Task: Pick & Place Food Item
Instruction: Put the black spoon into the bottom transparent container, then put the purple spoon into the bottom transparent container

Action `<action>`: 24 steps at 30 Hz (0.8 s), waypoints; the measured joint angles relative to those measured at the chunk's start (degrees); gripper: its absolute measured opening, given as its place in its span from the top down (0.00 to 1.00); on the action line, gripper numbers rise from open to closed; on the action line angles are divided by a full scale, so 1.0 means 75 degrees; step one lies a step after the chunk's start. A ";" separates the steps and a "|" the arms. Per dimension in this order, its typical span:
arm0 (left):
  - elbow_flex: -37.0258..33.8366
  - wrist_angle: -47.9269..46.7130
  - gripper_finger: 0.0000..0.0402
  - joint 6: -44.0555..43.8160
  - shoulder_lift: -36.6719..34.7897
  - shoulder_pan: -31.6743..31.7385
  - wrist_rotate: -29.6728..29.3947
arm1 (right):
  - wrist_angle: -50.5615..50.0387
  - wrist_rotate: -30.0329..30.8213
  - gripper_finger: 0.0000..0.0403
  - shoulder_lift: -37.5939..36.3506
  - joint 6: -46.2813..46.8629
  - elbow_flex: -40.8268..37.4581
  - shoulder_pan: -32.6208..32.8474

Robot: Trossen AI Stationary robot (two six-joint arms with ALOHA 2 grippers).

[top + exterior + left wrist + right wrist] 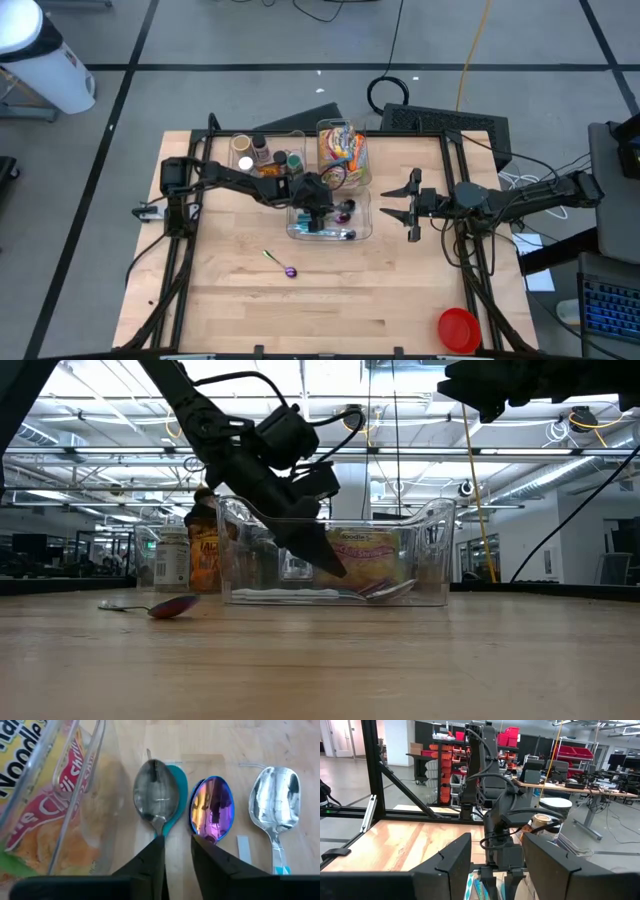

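My left gripper (318, 214) (336, 568) reaches slanting down into a clear bin (362, 232) that holds several spoons. Its fingers (177, 839) stand a little open, with nothing plainly between them. One fingertip is over the neck of a silver spoon (155, 790), which lies on a teal spoon (181, 780). The other is over the neck of an iridescent purple spoon (212, 807). A noodle packet (35, 815) (365, 552) stands in the neighbouring clear bin (343, 150). My right gripper (408, 206) (495, 860) waits open, raised at the right. My left gripper's fingertips (156, 851) cover the necks of the silver spoon and the iridescent spoon from above. I cannot tell whether they touch either. Not all the spoons lie flat on the bin's floor.
A third clear bin (262, 155) with jars and bottles stands at the back left. A purple spoon (281, 264) (172, 606) lies on the bare wood in front of the bins. A red round bowl (458, 328) sits near the front right corner.
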 joint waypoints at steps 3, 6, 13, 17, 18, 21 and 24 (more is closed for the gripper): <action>0.0000 0.0013 0.71 -0.0139 -0.0004 -0.0008 -0.0245 | 0.0000 0.0000 0.58 0.0000 0.0000 0.0000 0.0000; -0.0003 -0.0066 0.67 -0.0175 -0.0203 -0.0011 -0.0404 | -0.0003 0.0000 0.58 0.0002 0.0000 0.0000 0.0000; -0.0003 -0.0130 0.60 -0.0723 -0.1544 -0.0052 -0.0595 | -0.0006 0.0003 0.58 0.0000 0.0003 0.0000 0.0000; 0.0000 -0.0433 0.59 -0.0755 -0.2474 -0.0249 -0.0103 | -0.0006 0.0003 0.58 0.0002 0.0003 -0.0002 0.0000; 0.0000 -0.0577 0.59 -0.0749 -0.2708 -0.0320 0.0034 | -0.0003 0.0003 0.58 0.0001 0.0003 0.0000 0.0000; 0.0000 -0.1116 0.59 -0.0913 -0.3272 -0.0593 0.0306 | -0.0003 0.0003 0.58 0.0003 0.0003 0.0000 0.0000; 0.0003 -0.1594 0.59 -0.1313 -0.3713 -0.0914 0.0589 | -0.0003 0.0001 0.58 0.0003 0.0003 0.0000 0.0000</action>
